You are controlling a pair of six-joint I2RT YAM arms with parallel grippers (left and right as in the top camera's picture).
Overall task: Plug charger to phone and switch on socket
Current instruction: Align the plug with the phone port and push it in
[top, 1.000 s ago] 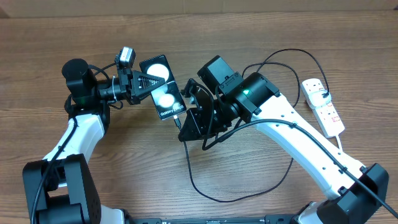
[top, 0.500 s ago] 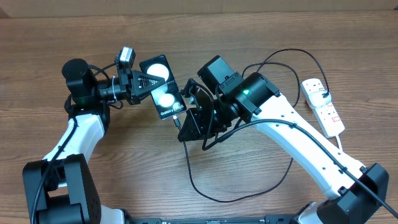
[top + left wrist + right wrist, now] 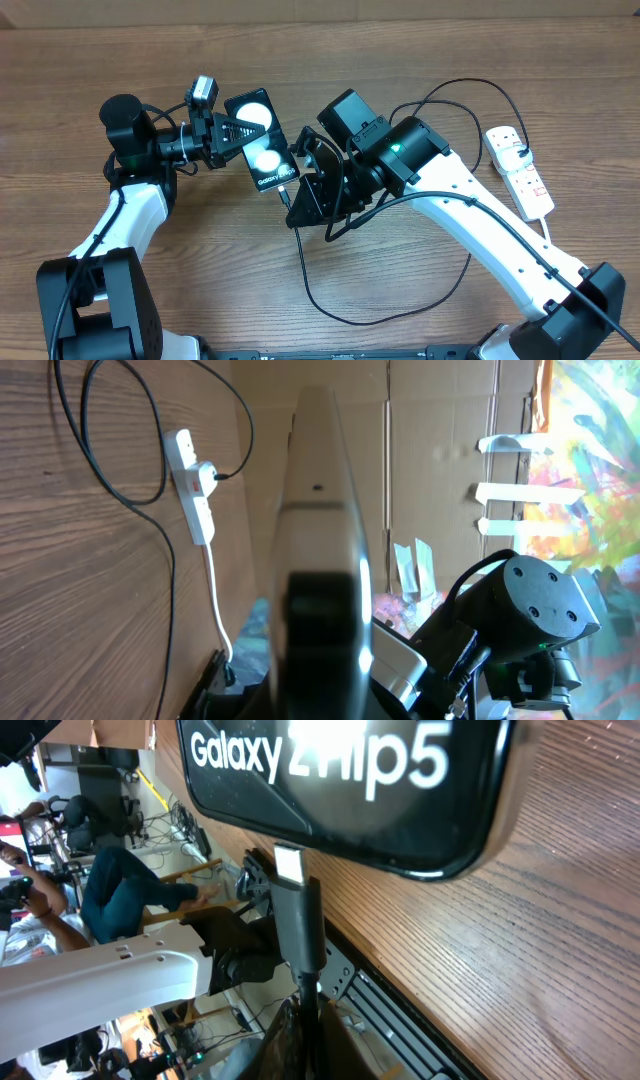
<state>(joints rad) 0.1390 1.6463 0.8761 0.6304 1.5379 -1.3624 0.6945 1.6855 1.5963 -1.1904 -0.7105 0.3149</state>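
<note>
The right gripper (image 3: 296, 198) is closed narrow on the charger (image 3: 298, 920), pinching the small black plug so that it stands up out of the 2 dark fingers, which the right wrist view shows only as a blur at the bottom edge. The plug's silver tip points straight at the phone (image 3: 262, 140) and meets its lower edge, right under the white "Galaxy Z Flip5" lettering. Most of the metal tip is bare, and I cannot tell whether any of it sits inside the port.

The left gripper (image 3: 240, 130) is clamped on the middle of the phone, holding it off the wooden table (image 3: 200, 260), glossy face up and tilted, with 2 round white lights reflected in it. In the left wrist view the phone shows edge-on as a pale strip down the middle of the picture.

From the plug just below the phone, the charger's thin black cable drops toward the near edge of the table and sweeps in a wide loop under the right arm. It then curls up again on the far side toward the socket (image 3: 522, 172).

The socket, a white power strip, lies flat on the table well to the right of the phone, beyond the right arm, with 1 white plug (image 3: 522, 152) pushed into it and a white lead (image 3: 215, 610) trailing from one end. The switches are too small to read.
</note>
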